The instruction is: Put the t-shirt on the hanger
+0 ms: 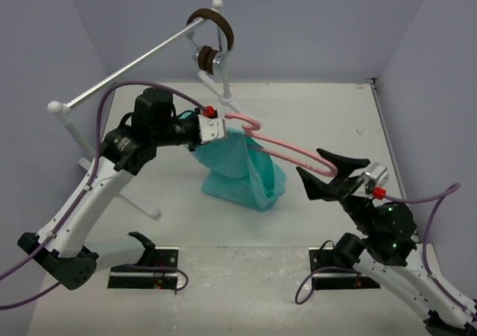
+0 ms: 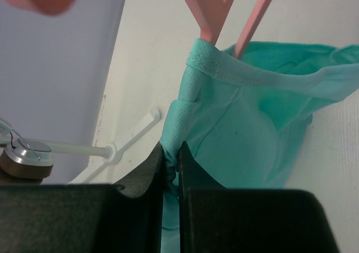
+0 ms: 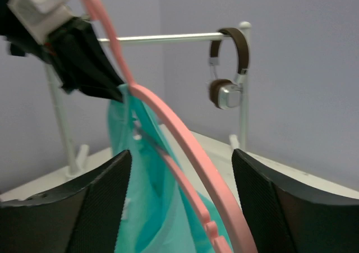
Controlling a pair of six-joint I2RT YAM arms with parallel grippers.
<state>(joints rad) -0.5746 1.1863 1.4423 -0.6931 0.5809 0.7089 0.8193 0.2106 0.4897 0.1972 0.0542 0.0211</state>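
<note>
Pinching the t-shirt (image 1: 240, 168), left hand (image 1: 226, 130) holds it, hanger (image 1: 287, 147) partly inside.

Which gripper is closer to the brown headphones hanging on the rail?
Left. The left gripper, pinching the t-shirt, is just nearward of the headphones in the top view. The right gripper is farther off at the right, open around the end of the hanger.

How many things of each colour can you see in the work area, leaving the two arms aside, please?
Teal: 1, the t-shirt
Pink: 1, the hanger
Brown: 1, the headphones
Silver: 1, the rail
Total: 4
</note>
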